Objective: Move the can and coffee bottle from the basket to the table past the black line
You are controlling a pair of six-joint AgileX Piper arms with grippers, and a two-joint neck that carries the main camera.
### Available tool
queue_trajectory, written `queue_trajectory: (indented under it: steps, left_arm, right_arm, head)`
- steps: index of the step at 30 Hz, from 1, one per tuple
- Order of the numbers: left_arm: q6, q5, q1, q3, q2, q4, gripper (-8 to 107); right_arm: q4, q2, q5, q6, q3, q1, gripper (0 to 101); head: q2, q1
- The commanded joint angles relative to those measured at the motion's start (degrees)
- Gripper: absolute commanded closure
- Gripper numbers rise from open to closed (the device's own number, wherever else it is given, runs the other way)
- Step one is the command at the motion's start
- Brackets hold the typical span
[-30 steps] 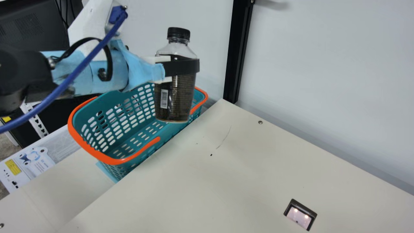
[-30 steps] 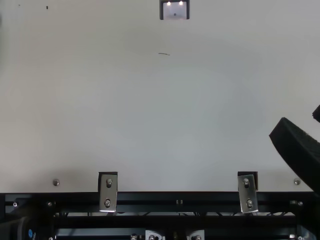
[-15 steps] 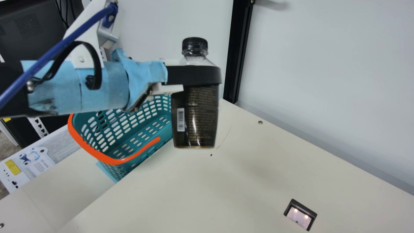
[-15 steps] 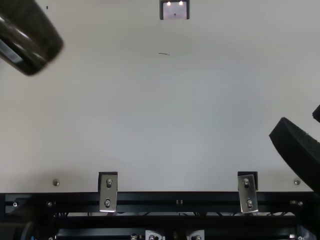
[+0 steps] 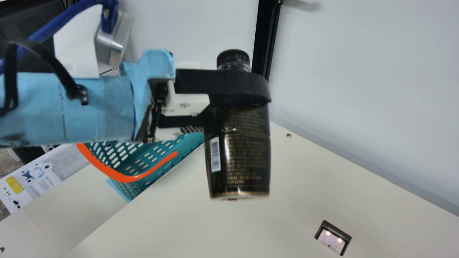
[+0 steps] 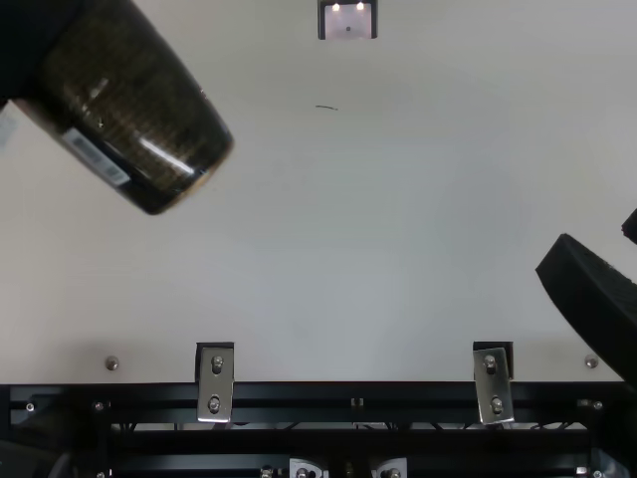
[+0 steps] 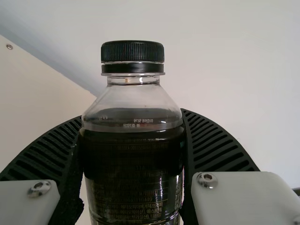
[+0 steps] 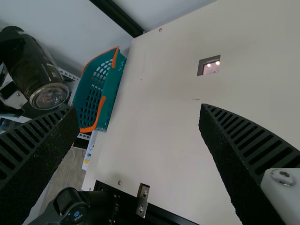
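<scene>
Black, glossy and tapering, the coffee bottle (image 5: 239, 150) hangs over the table (image 5: 308, 186), clasped by the ribbed left gripper (image 5: 247, 87) (the right gripper (image 6: 596, 237) gapes), farther from the perforated basket (image 5: 120, 175) than a second ago.

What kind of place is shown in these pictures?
Probably a robotics lab or test bench: a cream table, a black metal frame rail bolted along it, and a robot gripper holding a bottle.

Coffee bottle (image 5: 238, 154), main view: carrying a white barcode label (image 5: 215, 154); gold print running in rows, too fine to read. Left wrist view: pale characters showing near its shoulder, illegible. White panel (image 5: 25, 199), main view's left: bearing a yellow label (image 5: 14, 185), unreadable.
</scene>
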Motion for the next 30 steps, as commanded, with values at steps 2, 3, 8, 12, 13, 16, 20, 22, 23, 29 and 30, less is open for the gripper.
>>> queue_trajectory:
  steps: [2,3,8,12,13,16,20,22,23,29,30]
  left_arm:
    - [0.0,0.01,0.0,0.0,0.0,0.14,89]
    - [0.0,0.01,0.0,0.0,0.0,0.03,89]
    - [0.0,0.1,0.0,0.0,0.0,0.03,89]
    - [1.22,0.45,1.1,0.32,-0.27,-1.27,89]
    - [1.24,0.52,1.31,0.45,-0.49,-1.34,89]
    - [0.26,0.63,1.08,0.73,-1.42,-0.89,89]
    - [-2.82,0.87,-0.02,0.57,-3.15,1.26,89]
    - [-4.79,1.09,-0.65,0.27,-4.04,2.43,89]
    - [-6.0,1.2,-1.03,0.04,-4.5,3.25,89]
    - [-11.76,2.72,-2.63,-1.39,-6.94,6.64,89]
    - [-12.58,2.97,-2.91,-1.61,-7.24,7.14,89]
  right_arm:
    - [0.0,0.0,0.0,0.0,0.0,0.0,0]
    - [0.0,0.0,0.0,0.0,0.0,0.0,0]
    - [0.0,0.0,0.0,0.0,0.0,0.0,0]
    - [0.0,0.0,0.0,0.0,0.0,0.0,0]
    - [0.0,0.0,0.0,0.0,0.0,0.0,0]
    - [0.0,0.0,0.0,0.0,0.0,0.0,0]
    - [0.0,0.0,0.0,0.0,0.0,0.0,0]
    - [0.0,0.0,0.0,0.0,0.0,0.0,0]
    - [0.0,0.0,0.0,0.0,0.0,0.0,0]
    - [0.0,0.0,0.0,0.0,0.0,0.0,0]
    - [0.0,0.0,0.0,0.0,0.0,0.0,0]
  head:
    - [1.08,-1.46]
    - [1.08,-1.46]
    - [1.08,-1.46]
    - [1.08,-1.46]
    - [1.08,-1.46]
    - [1.08,-1.46]
    - [1.08,-1.46]
    - [1.08,-1.46]
    - [1.08,-1.46]
    - [1.08,-1.46]
    - [1.08,-1.46]
